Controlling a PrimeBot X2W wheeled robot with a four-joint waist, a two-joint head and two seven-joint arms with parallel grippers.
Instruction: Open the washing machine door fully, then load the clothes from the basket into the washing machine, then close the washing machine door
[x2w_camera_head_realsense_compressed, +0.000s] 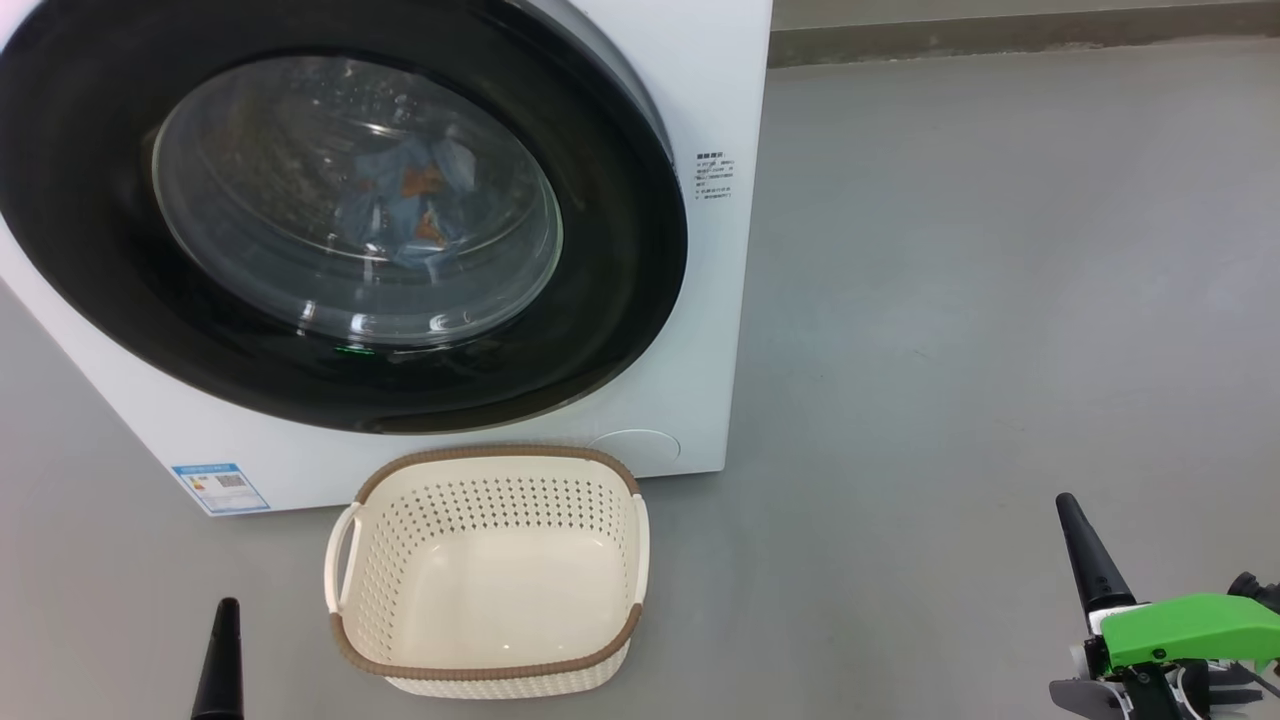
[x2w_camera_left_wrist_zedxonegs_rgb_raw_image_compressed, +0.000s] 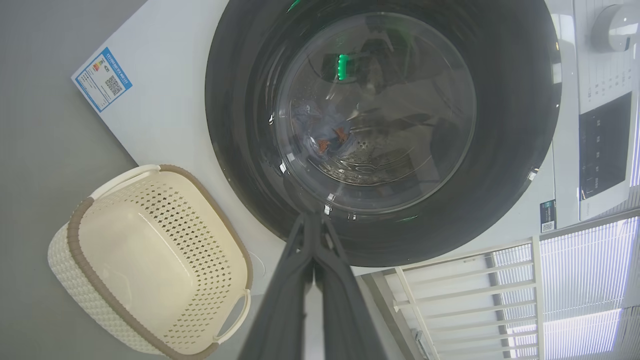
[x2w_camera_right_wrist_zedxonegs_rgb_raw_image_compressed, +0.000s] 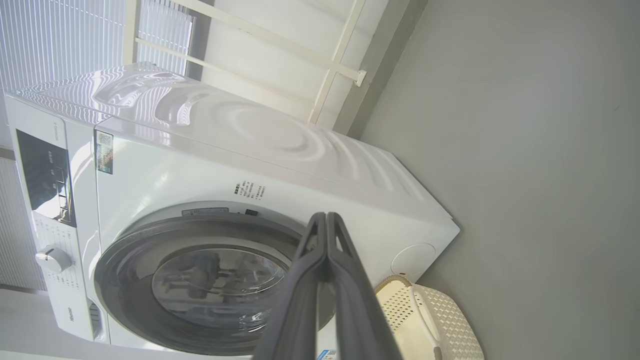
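left gripper (x2w_camera_left_wrist_zedxonegs_rgb_raw_image_compressed: 313, 216) with both long dark fingers pressed together tip to tip, clamped on nothing, hanging free over the grey floor (x2w_camera_head_realsense_compressed: 1000, 300) at the lower left of the head view, just left of the basket (x2w_camera_head_realsense_compressed: 490, 455) and apart from it. right gripper (x2w_camera_right_wrist_zedxonegs_rgb_raw_image_compressed: 325, 216) likewise drawn together and bare, with a green housing (x2w_camera_head_realsense_compressed: 1190, 625) behind the fingers, low at the right of the head view, well apart from basket and machine alike.

outward from the left fingertips: the basket, cream-white with perforated walls, brown rim band and two side handles, upright on the floor, pale bottom showing. set just before the lower front edge of the washing machine (x2w_camera_head_realsense_compressed: 720, 80), about the middle of that edge, below the door; touching the front or not, impossible to tell.

beyond that, the washing machine door (x2w_camera_head_realsense_compressed: 620, 250), a wide glossy black ring around bulging clear glass, lying against the white front, closed. behind the glass, inside the drum, the clothes (x2w_camera_head_realsense_compressed: 410, 200): a crumpled light blue heap with orange print. small blue label (x2w_camera_head_realsense_compressed: 220, 488) at the front's lower left corner in the head view; dark control panel (x2w_camera_left_wrist_zedxonegs_rgb_raw_image_compressed: 602, 150) and round knob (x2w_camera_left_wrist_zedxonegs_rgb_raw_image_compressed: 612, 27) along the front's top edge.
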